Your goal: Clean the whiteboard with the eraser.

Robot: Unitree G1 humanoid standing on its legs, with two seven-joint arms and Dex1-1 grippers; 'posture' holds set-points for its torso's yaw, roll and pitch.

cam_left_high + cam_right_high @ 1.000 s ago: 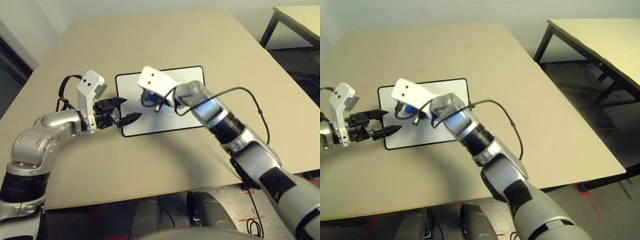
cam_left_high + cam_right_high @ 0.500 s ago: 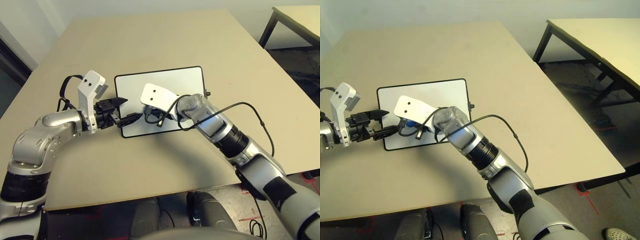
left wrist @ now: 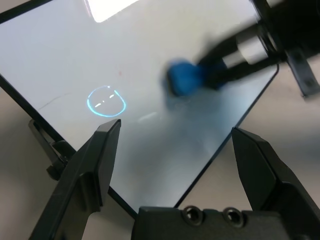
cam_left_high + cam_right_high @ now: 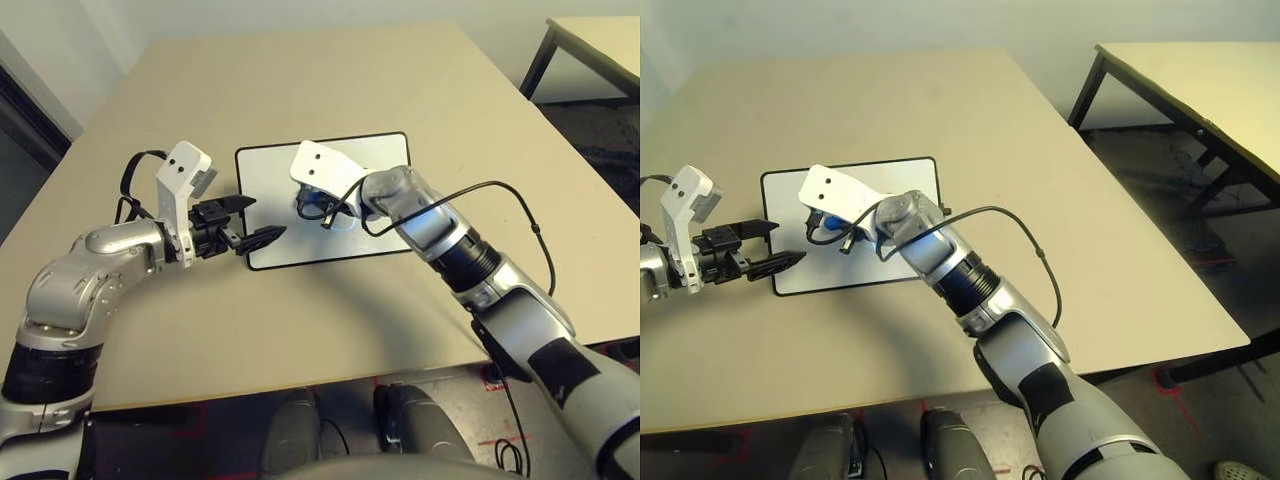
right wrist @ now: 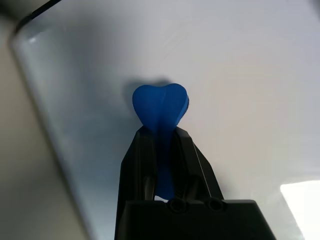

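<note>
The whiteboard (image 4: 380,160) lies flat in the middle of the tan table, its white surface looking almost free of marks. My right gripper (image 4: 315,207) is shut on the blue eraser (image 5: 160,105), pressing its rounded end onto the board's left-middle part. The same eraser (image 3: 182,80) also appears in the left wrist view. My left gripper (image 4: 262,218) stands open over the board's left edge, its two fingers spread and holding nothing, a short way left of the eraser.
A black cable (image 4: 500,190) loops off my right forearm above the table. A small black knob (image 4: 944,211) sticks out of the board's right side. A second table (image 4: 1200,90) stands at the back right. The table's near edge (image 4: 300,385) is close below my arms.
My right gripper slid the eraser toward the board's near edge, then back up toward its middle. The left gripper has stayed put and open.
</note>
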